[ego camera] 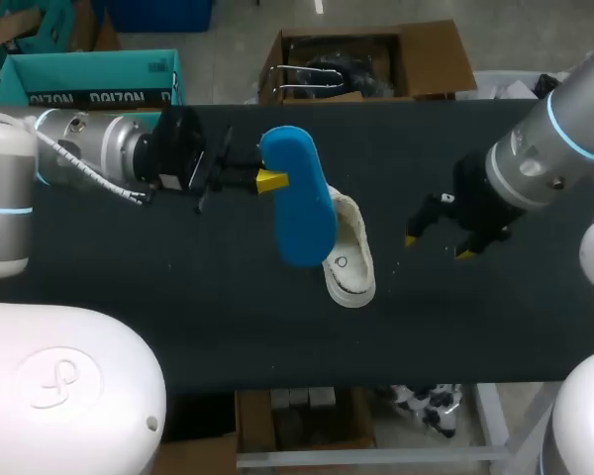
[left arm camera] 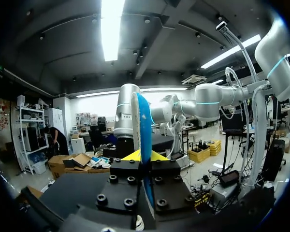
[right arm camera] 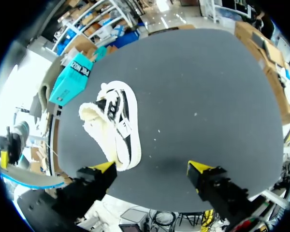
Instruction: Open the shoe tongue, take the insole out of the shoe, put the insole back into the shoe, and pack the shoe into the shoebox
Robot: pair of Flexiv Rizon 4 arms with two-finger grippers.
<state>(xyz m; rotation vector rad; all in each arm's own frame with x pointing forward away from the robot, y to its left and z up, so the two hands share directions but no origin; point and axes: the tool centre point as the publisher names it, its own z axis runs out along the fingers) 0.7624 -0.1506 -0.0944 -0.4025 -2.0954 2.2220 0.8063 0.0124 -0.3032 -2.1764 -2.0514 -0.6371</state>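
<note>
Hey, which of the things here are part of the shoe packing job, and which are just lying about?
Job: insole, shut in the left gripper; shoe on the table; teal shoebox past the table's far edge; right gripper, open above the table.
Lying about: small white specks on the table.

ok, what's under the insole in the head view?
The white shoe on the table, partly showing. The blue insole, gripped by the left hand, covers the shoe's other end there.
</note>
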